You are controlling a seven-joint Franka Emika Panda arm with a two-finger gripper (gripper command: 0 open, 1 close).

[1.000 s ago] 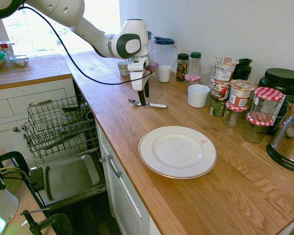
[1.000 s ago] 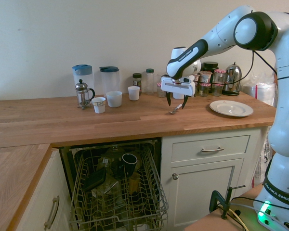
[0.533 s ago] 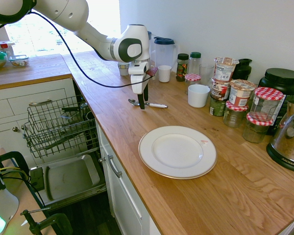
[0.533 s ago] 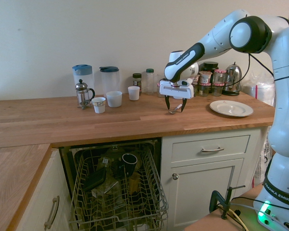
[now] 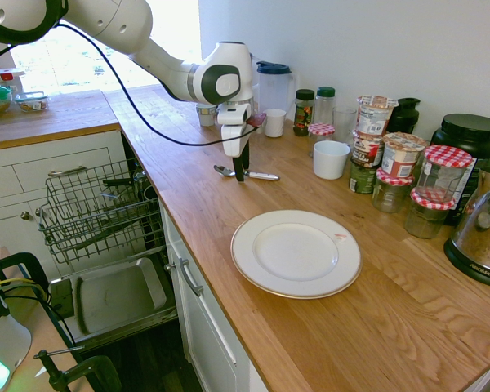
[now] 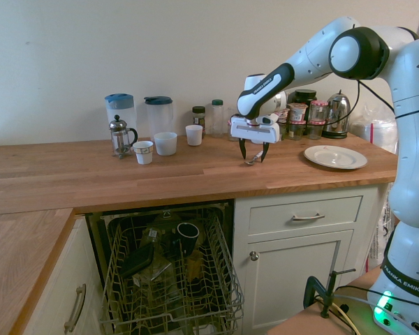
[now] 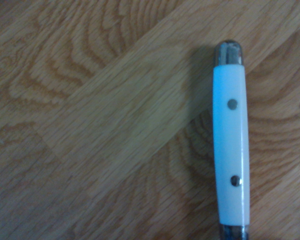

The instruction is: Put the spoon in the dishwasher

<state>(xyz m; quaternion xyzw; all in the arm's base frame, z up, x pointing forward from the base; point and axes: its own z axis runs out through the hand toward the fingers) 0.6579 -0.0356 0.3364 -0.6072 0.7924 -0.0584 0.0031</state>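
Your end effector (image 6: 253, 158) is pointing straight down over the spoon (image 5: 247, 174), its fingers standing apart on either side of it and not yet clamped; the tips are hanging just above the worktop (image 5: 229, 220). The spoon is lying flat on the wood, bowl toward the near-left edge, handle running right.

Around it you are seeing a white plate (image 5: 296, 252) to the right, well apart, and a white cup (image 5: 331, 159) with a crowd of jars (image 5: 408, 175) behind it along the wall. Nothing is standing between the fingers and the spoon.

The dishwasher (image 6: 171, 279) is sitting open below the worktop, its wire rack pulled out and already holding a mug (image 6: 187, 236) and other dark items. The second exterior view is showing that load and the two fingers separately; the first exterior view is showing the lowered door panel (image 5: 114, 296) instead. The wrist view is giving you only a pale handle with two rivets (image 7: 231, 145) on wood grain.

The arm is reaching out across the worktop with its wrist bent downward.
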